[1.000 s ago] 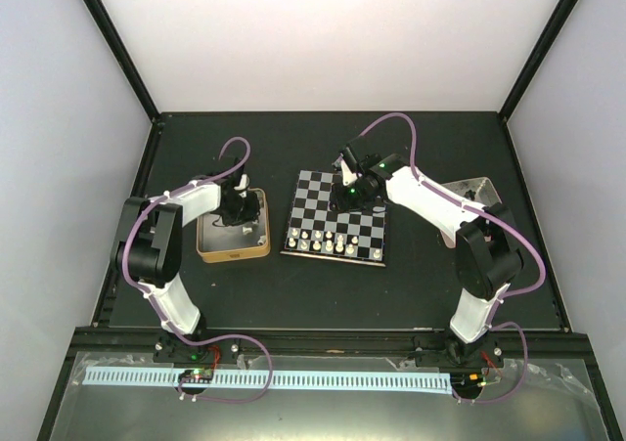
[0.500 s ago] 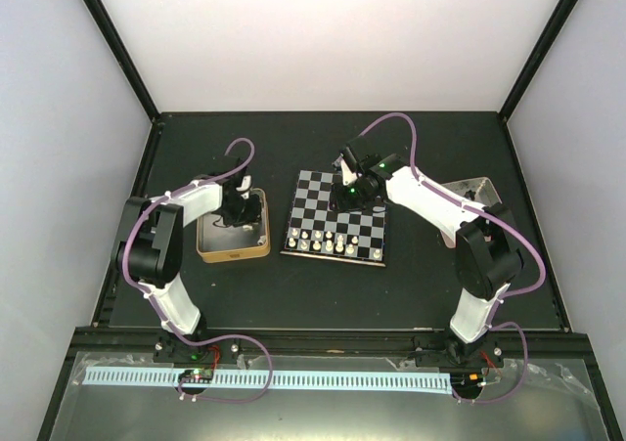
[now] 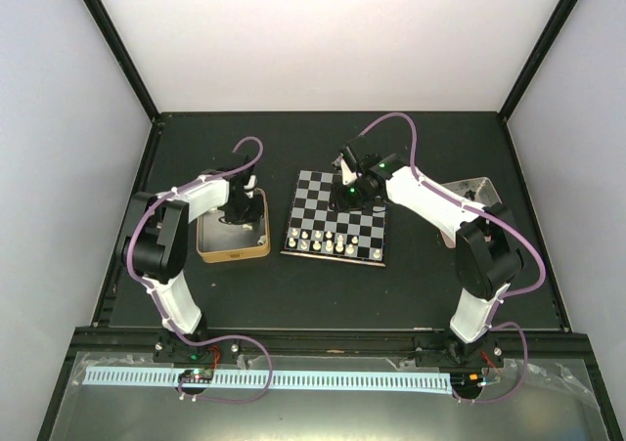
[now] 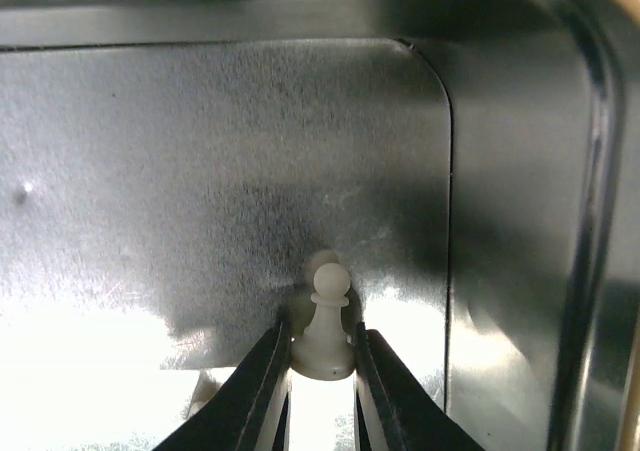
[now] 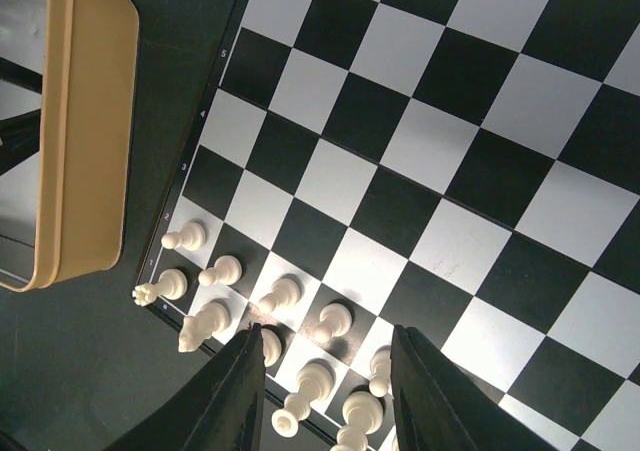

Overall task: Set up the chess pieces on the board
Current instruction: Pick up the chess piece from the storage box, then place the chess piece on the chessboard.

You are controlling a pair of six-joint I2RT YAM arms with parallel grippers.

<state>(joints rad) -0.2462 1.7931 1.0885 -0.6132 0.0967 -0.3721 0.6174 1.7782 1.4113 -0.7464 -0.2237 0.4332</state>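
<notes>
The left arm is bending rightward with its gripper (image 4: 320, 359) pinching a pawn (image 4: 325, 319), while the right arm is stretching far-left, its gripper (image 5: 325, 337) hanging jaws apart.

Room for a gripper is being left over the bare middle and far squares of the board (image 5: 470, 121). The near rows are being crowded by white pieces (image 5: 280, 296), nearer the front than the part-open fingers of the right gripper (image 5: 325, 336). In the gold tin (image 4: 520, 171), a white pawn (image 4: 326, 296) is being squeezed by the left gripper (image 4: 321, 333) near a corner, where the way is being blocked by the tin's walls.
</notes>
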